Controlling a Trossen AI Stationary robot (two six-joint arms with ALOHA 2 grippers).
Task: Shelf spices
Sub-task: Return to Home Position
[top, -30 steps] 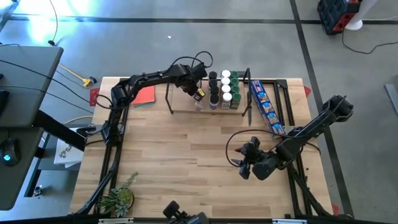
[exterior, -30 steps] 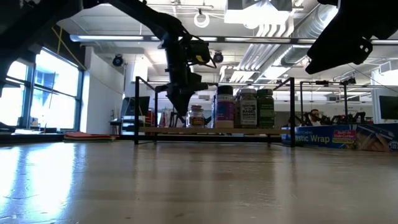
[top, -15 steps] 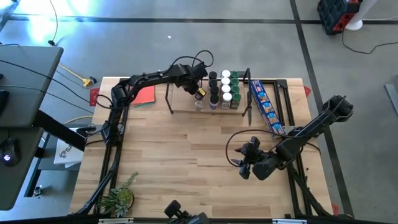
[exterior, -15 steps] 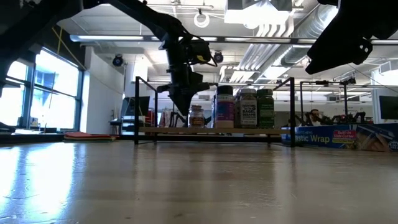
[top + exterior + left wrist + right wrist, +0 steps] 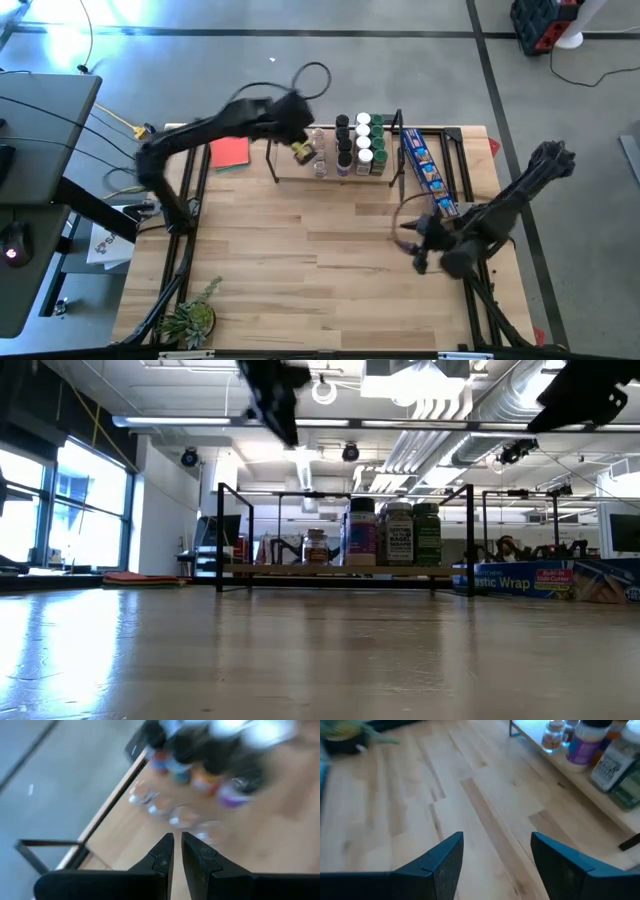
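The spices [image 5: 358, 145] stand in rows on the right half of the shelf [image 5: 290, 172], a narrow light-wood board between black wire uprights; the low view shows the jars [image 5: 385, 534] upright on their bases. Four small clear-topped jars stand in a row at their left. My left gripper [image 5: 302, 151] hangs above the shelf's left part, high over it in the low view [image 5: 280, 405]. Its fingers [image 5: 176, 845] are shut and hold nothing. My right gripper [image 5: 420, 246] hovers over the table's right part, open [image 5: 495, 851] and empty.
A long blue printed box [image 5: 428, 172] lies right of the shelf, seen also in the low view [image 5: 540, 578]. A red flat thing [image 5: 230, 153] lies left of the shelf. A small green plant [image 5: 190, 318] stands at the near left corner. Bare wood spans the table's middle.
My left gripper has risen quickly from just above a small jar at the jar rows' left end. The jar has stayed on the shelf. My right gripper has shifted toward the table's right edge and a little up.
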